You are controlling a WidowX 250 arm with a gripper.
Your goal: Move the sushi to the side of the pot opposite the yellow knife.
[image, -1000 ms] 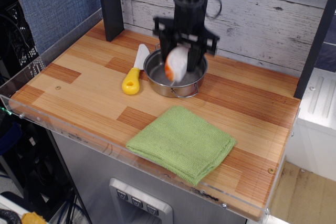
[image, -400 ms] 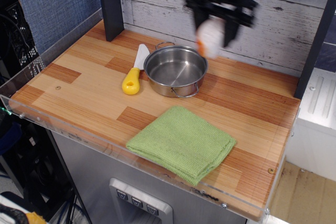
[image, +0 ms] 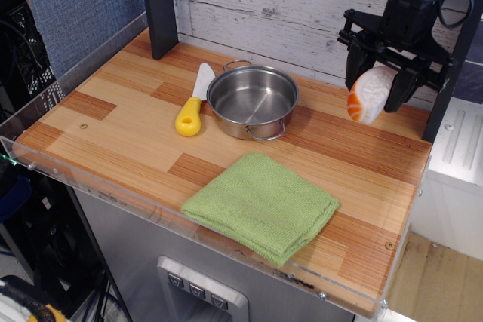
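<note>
Status: carry phase, release not done.

My gripper has its jaws clamped on the sushi, one finger on each side of it, orange face turned toward the pot. The sushi is up in the air, well clear of the table, hanging off to the far side of the pot from the yellow knife. The knife lies just beside the pot on its other flank, handle toward the front edge, blade toward the back wall; I can't tell whether blade and pot rim touch.

Done, as I judge it: sushi is gripped, lifted, and carried across to the correct side of the pot. Pot is empty. Pot and knife sit where the task needs them, nothing to fix there.

Left: come down, set the sushi on the wood on this side of the pot, open up, back off.

Notes:
- I'm well apart from the pot, near the far end of the table. Counts as opposite the knife, but a spot nearer the pot would read cleaner.
- Green cloth sits in front of the pot, out of my drop zone.
- Dark post stands just beyond me; descent should stay on the pot side of it.
</note>
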